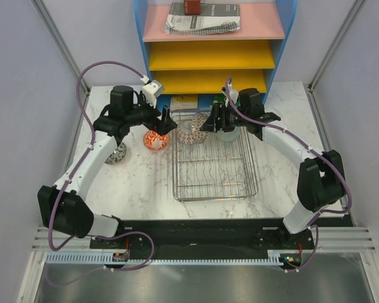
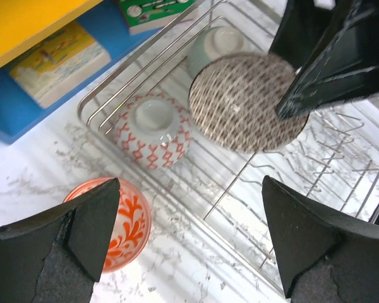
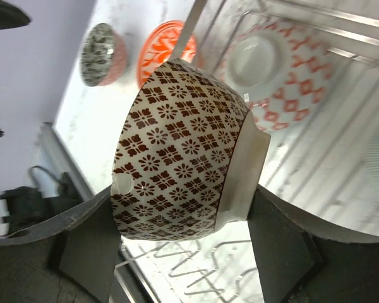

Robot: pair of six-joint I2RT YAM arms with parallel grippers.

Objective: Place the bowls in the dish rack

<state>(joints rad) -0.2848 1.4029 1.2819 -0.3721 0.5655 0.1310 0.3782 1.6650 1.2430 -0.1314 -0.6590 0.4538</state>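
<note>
Five bowls are here, and two sit in the rack; the white-and-red bowl is upside down in the rack's back left corner; the green bowl is upside down too, along the back of the rack, to the right of it. The brown bowl is tipped on its side over the back of the rack, close to those two; the right gripper holds it with one finger on each side; I cannot tell if it touches the wires. The orange bowl stands the right way up on the table, just left of the rack. The dark bowl is on the table too, further left of the rack. The left gripper hangs over the rack's left edge, above the orange bowl; its fingers are spread wide and hold nothing. A blue shelf with yellow and pink trays stands behind the rack; some papers lie on the pink tray.
</note>
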